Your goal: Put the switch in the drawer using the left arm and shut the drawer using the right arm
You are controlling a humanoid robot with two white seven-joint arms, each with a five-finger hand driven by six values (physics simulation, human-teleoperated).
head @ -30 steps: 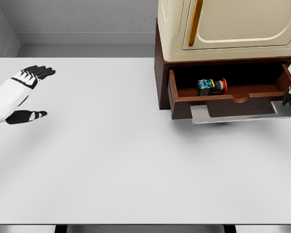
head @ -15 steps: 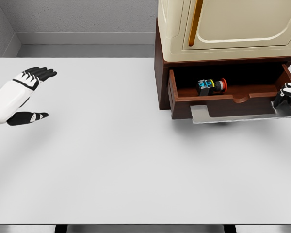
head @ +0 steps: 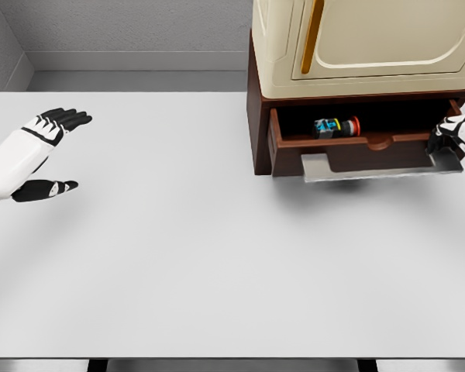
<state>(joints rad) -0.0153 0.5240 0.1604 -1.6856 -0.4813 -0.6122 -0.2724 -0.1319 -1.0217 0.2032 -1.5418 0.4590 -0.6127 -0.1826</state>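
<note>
The fingers (head: pixel 442 139) of the right hand (head: pixel 456 138) were curled against the right end of the drawer (head: pixel 349 151), at its front panel above the grey handle plate (head: pixel 372 167); they held nothing, and you could not tell exactly which part they touched. The left hand (head: pixel 32 151) hovered over the left edge of the table (head: pixel 178 256), fingers spread and holding nothing.

The switch (head: pixel 335 126) lay inside the drawer, near the middle, red cap pointing right. The drawer stood partly open beneath the cream cabinet (head: pixel 364 39) at the table's far right corner.

You should treat the placing step as complete and the closing step as under way. Note the risks:
- Because the push was applied at one end only, the drawer could skew and bind in its brown housing.
- The curled fingers could slip off the panel's end, since the hand sat at the picture's right border.
- A hard shove could roll the switch about inside.
</note>
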